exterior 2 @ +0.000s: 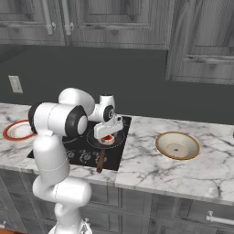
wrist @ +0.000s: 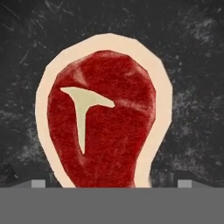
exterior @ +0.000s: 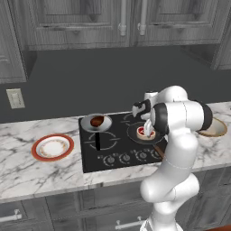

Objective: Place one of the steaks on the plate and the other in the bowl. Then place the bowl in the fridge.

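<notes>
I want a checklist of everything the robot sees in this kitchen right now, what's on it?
Surface: marble counter with a black cooktop set in it.
Job's things: red steak in a dark pan on the cooktop; brown steak in a silver pan; plate left of the cooktop, nothing on it; bowl right of the cooktop, nothing in it.
Clutter: nothing seen.
Gripper: gripper open, hovering straight above the red steak, holding nothing.
Cables: nothing seen.
Surroundings: grey wood cabinets above, dark wall, wall outlet.
</notes>
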You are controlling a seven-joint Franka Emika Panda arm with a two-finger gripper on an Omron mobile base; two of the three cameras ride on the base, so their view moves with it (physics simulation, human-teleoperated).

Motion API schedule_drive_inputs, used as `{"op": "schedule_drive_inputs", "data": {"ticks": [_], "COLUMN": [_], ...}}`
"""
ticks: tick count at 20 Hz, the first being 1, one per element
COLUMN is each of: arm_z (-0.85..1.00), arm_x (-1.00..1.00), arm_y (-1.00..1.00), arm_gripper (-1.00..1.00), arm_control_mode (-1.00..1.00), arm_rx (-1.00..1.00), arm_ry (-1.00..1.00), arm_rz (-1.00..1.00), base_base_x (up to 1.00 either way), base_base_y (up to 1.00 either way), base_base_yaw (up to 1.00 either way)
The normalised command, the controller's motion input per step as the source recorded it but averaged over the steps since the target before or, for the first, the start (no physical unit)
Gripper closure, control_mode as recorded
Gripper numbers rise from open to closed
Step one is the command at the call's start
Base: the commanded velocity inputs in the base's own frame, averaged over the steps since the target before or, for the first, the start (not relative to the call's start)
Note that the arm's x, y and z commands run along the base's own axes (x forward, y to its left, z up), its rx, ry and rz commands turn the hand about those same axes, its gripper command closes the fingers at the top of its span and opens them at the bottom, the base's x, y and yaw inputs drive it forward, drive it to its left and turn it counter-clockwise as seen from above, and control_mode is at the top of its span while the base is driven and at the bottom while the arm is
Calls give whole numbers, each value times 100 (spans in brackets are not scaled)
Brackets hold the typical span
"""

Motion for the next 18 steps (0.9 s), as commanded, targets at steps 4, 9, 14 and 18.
{"op": "schedule_drive_inputs", "data": {"ticks": [4,9,14,18], "arm_z": [-26,-46,-40,-11], "arm_x": [0,-4,-24,-28], "arm_y": [0,0,0,0], "arm_gripper": [-100,-100,-100,-100], "arm_control_mode": [-100,-100,-100,-100], "arm_rx": [0,0,0,0], "arm_ry": [2,2,0,2], "arm_rz": [7,11,8,0], "base_base_x": [0,0,0,0], "base_base_y": [0,0,0,0], "base_base_yaw": [0,0,0,0]}}
